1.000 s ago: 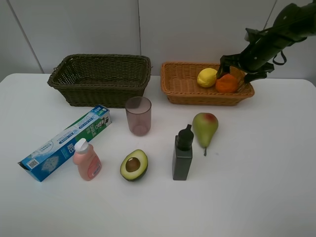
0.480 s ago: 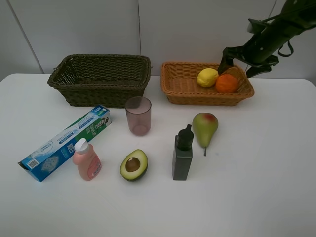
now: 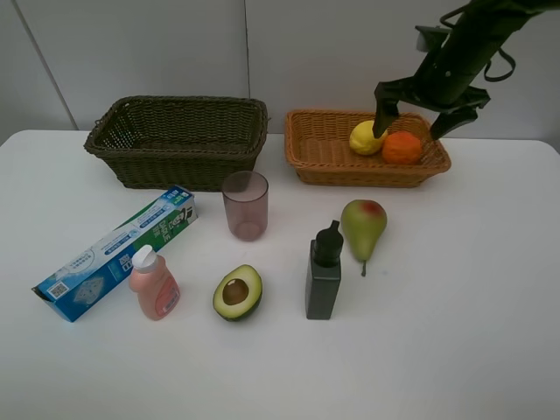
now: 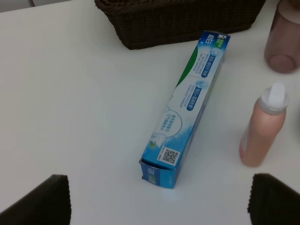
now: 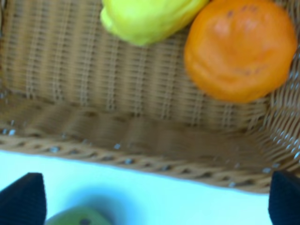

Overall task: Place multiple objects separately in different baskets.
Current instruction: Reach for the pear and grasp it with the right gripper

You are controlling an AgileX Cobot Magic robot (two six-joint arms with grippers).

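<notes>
Right claw point(image 3: 411, 118), spread and empty, hangs over the shallow tan wicker basket point(image 3: 367, 178) at the white table's point(image 3: 455, 350) far edge, where an oval yellow lemon point(image 3: 367, 137) touches a round dimpled orange point(image 3: 402, 148). Left claw point(image 4: 159, 201), also spread, hovers above the long blue-green cardboard toothpaste box point(image 4: 187, 108).

lemon point(image 5: 145, 18) touching orange point(image 5: 241, 49) in tan basket point(image 5: 117, 136); pear point(image 5: 77, 216) outside.

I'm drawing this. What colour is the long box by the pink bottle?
The box is blue, white and green; clearest in the left wrist view.
</notes>
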